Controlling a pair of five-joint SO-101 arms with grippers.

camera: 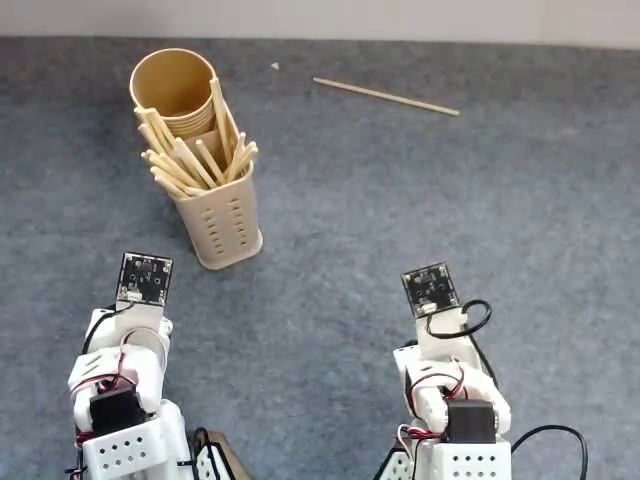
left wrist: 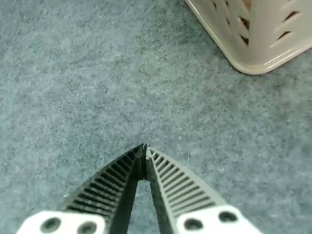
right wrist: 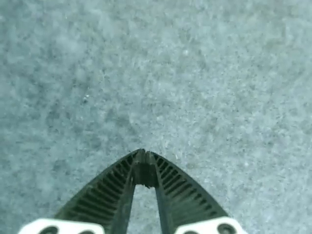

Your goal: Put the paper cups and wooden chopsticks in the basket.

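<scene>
A beige slotted basket (camera: 222, 225) stands on the grey carpet left of centre, holding stacked paper cups (camera: 175, 88) and several wooden chopsticks (camera: 195, 160). One lone chopstick (camera: 386, 96) lies on the carpet near the far edge. My left gripper (left wrist: 143, 148) is shut with nothing in it, hovering over bare carpet a short way from the basket's corner (left wrist: 253, 48). My right gripper (right wrist: 145, 154) is shut too and holds nothing, over bare carpet. Both arms (camera: 130, 380) (camera: 445, 390) sit drawn back at the near edge.
Grey carpet (camera: 400, 200) covers the whole table. A pale strip of wall or floor (camera: 400, 20) runs along the far edge. A cable (camera: 545, 435) loops beside the right arm's base.
</scene>
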